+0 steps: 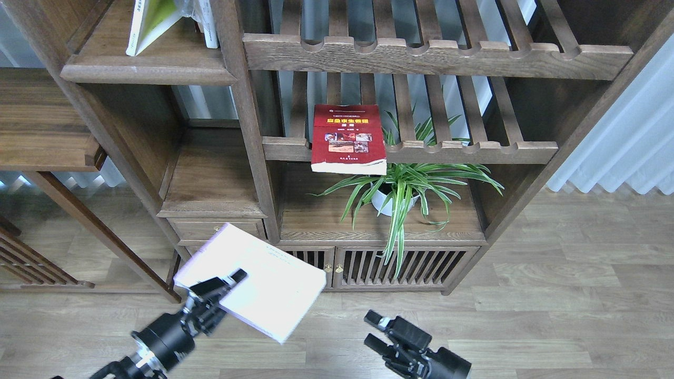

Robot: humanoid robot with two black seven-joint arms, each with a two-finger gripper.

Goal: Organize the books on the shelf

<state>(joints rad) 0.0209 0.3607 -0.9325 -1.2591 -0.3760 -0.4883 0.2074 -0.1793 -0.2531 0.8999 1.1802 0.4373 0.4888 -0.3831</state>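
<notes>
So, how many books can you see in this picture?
3, perhaps more. The pale book is in the left gripper, the red book lies on a slatted rack, and the yellow-green book leans top left, partly hidden.

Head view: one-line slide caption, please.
Left gripper holds pale book; right gripper open; red book on slatted rack.

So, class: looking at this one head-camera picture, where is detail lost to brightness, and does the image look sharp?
Head view: the pale book held by the left end effector is overexposed, its cover washed out to near white; the red book on the slatted rack stays sharp enough to show its photos; daylight through the curtain is bright but keeps its folds.
</notes>
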